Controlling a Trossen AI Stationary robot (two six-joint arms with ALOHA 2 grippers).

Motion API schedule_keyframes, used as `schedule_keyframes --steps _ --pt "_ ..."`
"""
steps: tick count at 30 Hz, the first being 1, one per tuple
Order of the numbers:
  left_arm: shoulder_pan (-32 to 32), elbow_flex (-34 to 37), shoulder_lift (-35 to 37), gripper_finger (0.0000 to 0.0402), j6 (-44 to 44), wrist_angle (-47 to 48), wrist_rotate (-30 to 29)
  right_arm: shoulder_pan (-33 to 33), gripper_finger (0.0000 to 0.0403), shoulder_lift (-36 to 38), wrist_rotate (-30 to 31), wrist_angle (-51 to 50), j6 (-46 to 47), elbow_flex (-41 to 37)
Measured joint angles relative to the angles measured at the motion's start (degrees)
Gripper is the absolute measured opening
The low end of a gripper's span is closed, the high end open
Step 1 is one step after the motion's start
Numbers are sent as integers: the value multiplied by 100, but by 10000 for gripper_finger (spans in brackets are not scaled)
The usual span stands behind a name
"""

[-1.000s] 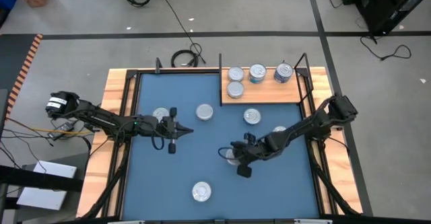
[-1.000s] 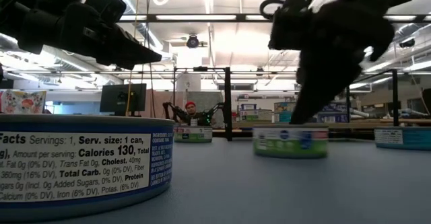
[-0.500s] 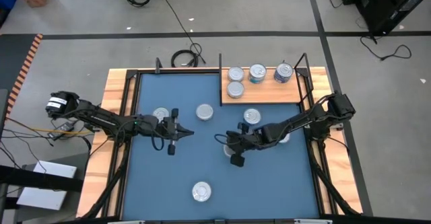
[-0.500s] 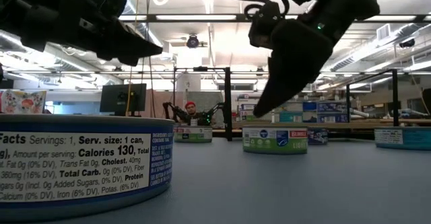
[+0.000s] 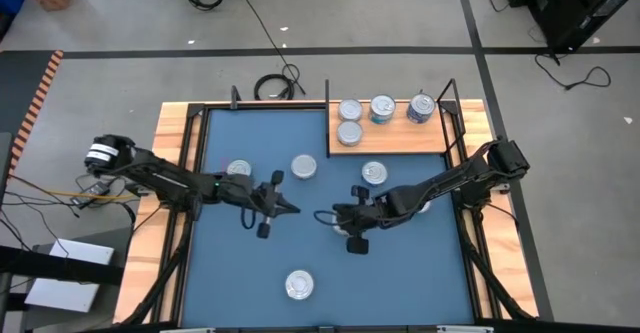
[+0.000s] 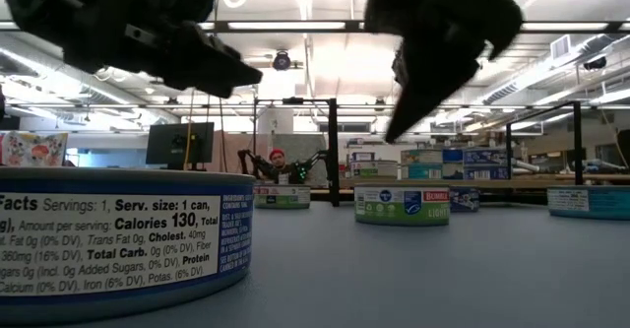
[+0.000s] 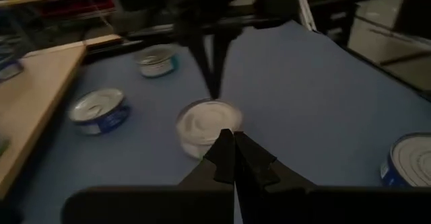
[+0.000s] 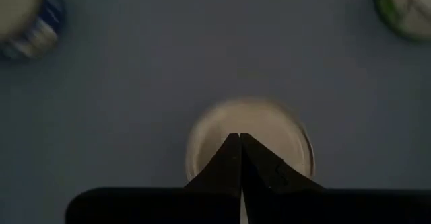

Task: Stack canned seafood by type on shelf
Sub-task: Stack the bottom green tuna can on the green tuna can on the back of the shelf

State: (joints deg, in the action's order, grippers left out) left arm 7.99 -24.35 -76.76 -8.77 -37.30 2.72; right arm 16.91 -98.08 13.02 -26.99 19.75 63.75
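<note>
High view: flat light-brown wooden shelf [image 5: 400,139] bears four short round silver-lidded tins [image 5: 382,109]; others dot the smooth blue mat [image 5: 240,263]. Left gripper [image 5: 292,211] and right gripper [image 5: 320,215] — both pinched closed, empty.

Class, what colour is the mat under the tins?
Blue; the mat shows best in the high view.

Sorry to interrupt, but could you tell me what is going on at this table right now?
Two robot arms are sorting canned seafood onto a wooden shelf, where four tins sit. The right gripper, jaws shut and empty, hangs over a loose tin mid-mat. The left gripper, also shut and empty, points at it from the opposite side. More tins lie scattered on the blue mat.
</note>
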Motion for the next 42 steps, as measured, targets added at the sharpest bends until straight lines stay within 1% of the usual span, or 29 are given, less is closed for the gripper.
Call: schedule_keyframes --steps 2,7,11,13,17,20,24,30,35,38,40,42 --pt "-4 -216 -266 1 -155 35 156 24 5 0 10 -254 88 0" --pt "-7 -789 -776 1 -504 631 444 95 2 0 237 -760 101 -1" --pt "-7 -1218 -1146 1 -600 1025 620 96 1 4 251 -645 72 -174" --pt "-7 -1380 -1304 1 -610 1054 742 96 1 17 295 -454 112 -353" --pt "-10 -1518 -1491 1 -623 1076 803 147 1 109 651 -355 505 -658" --pt "-11 -1520 -1505 1 -629 1075 703 261 0 232 1029 -345 833 -783" --pt "-11 -1524 -1507 1 -656 1132 590 399 0 329 1315 -360 1150 -831" --pt "-11 -1524 -1507 1 -674 1151 578 412 0 260 1269 -357 1494 -970" --pt "-11 -1478 -1507 1 -732 1178 546 402 0 262 1231 61 1738 -1288" --pt "-13 -1476 -1507 1 -659 1139 748 397 1 262 955 927 1730 -1477" --pt "-13 -1476 -1507 1 -591 994 1024 398 2 260 838 1515 1517 -1560" --pt "-11 -1476 -1507 1 -582 860 1142 398 4 260 828 1953 1299 -1622"
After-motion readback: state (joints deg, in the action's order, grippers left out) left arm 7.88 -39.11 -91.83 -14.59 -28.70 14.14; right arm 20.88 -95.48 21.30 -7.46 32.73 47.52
